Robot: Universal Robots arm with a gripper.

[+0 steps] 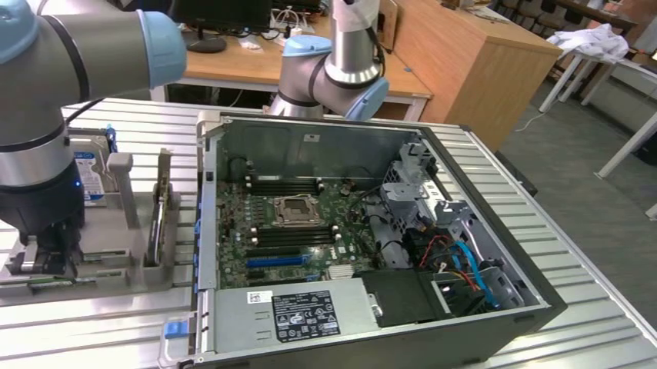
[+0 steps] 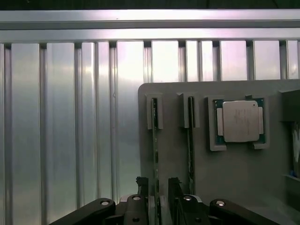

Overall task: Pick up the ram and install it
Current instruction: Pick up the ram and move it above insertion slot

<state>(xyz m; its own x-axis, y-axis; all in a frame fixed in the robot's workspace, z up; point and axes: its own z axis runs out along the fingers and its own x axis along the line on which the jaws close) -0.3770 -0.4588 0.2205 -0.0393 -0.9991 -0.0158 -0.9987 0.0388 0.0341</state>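
Exterior view: what pose does the arm point(image 1: 51, 115) hold? (Operator)

It stands at the exterior view's left. The wrist section is vertical and the gripper point(image 1: 46, 257) points straight down onto the grey holder point(image 1: 103, 265). The holder sits on the slatted metal table point(image 1: 575, 338), just beside the open computer case point(image 1: 534, 307). (Technician)

Location of the ram? (Operator)

Wrist view: the ram point(image 2: 154, 140) stands on edge in a slot of the holder. A second stick point(image 2: 191, 140) is in the neighbouring slot, and the processor point(image 2: 240, 121) lies flat beyond that. (Technician)

Claw state? (Operator)

Narrowly parted. The fingers point(image 2: 142, 183) stand one on each side of the ram at its near end. The board passes between them and is not clamped. (Technician)
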